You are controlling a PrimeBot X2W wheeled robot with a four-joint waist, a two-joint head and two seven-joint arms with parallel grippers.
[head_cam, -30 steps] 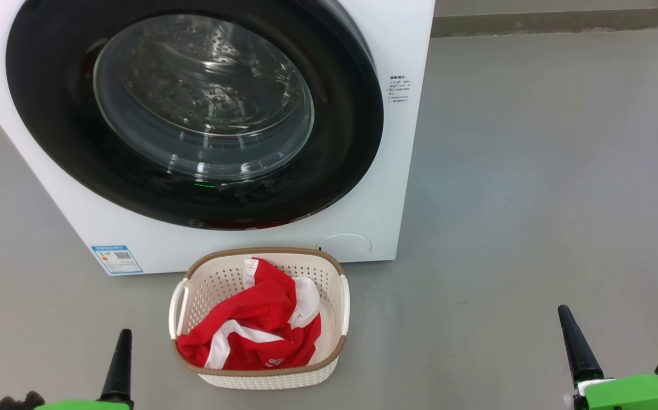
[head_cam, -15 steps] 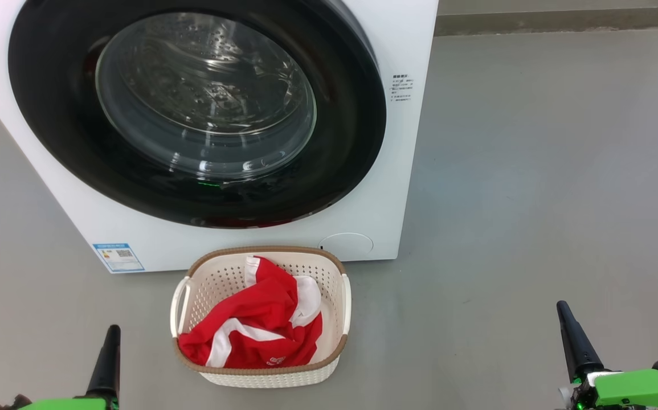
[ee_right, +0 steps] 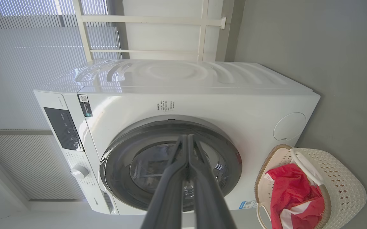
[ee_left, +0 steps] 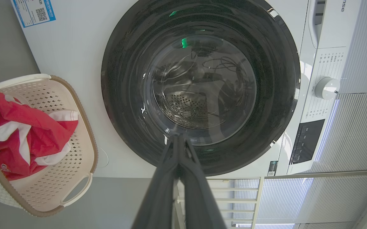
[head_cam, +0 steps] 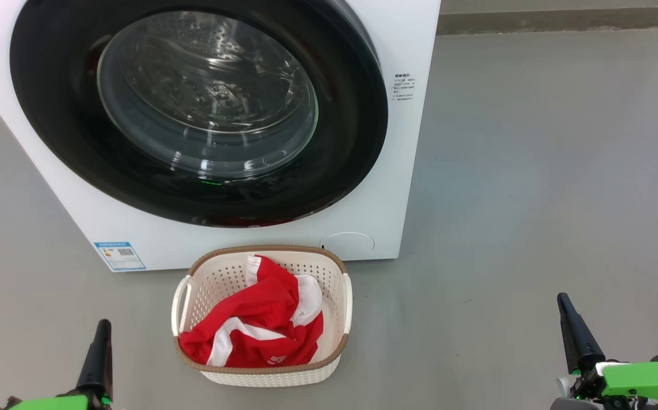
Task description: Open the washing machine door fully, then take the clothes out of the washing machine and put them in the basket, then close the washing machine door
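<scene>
The white washing machine (head_cam: 385, 188) (ee_left: 72, 63) (ee_right: 202, 95) stands ahead with its black-rimmed washing machine door (head_cam: 340, 154) (ee_left: 275, 79) (ee_right: 224, 146) flat against the front. Through the glass I see bare drum. Red and white clothes (head_cam: 254, 330) (ee_left: 18, 133) (ee_right: 291, 190) lie in the cream basket (head_cam: 334, 319) (ee_left: 81, 165) (ee_right: 345, 187) on the floor just before the machine. My left gripper (head_cam: 101, 330) (ee_left: 177, 137) is low at the left, shut and empty. My right gripper (head_cam: 562, 302) (ee_right: 188, 137) is low at the right, shut and empty, well apart from the basket.
Grey floor (head_cam: 534, 171) spreads wide to the right of the machine. A wall base (head_cam: 562, 23) runs along the back. The control panel with a knob (ee_left: 326, 87) (ee_right: 79, 171) sits above the door. White blinds (ee_right: 27, 47) hang behind the machine.
The left gripper has drawn slightly to the left, the right gripper has shifted slightly. The picture as a whole has shifted a little as the camera moved. Door, basket and clothes lie as before.
</scene>
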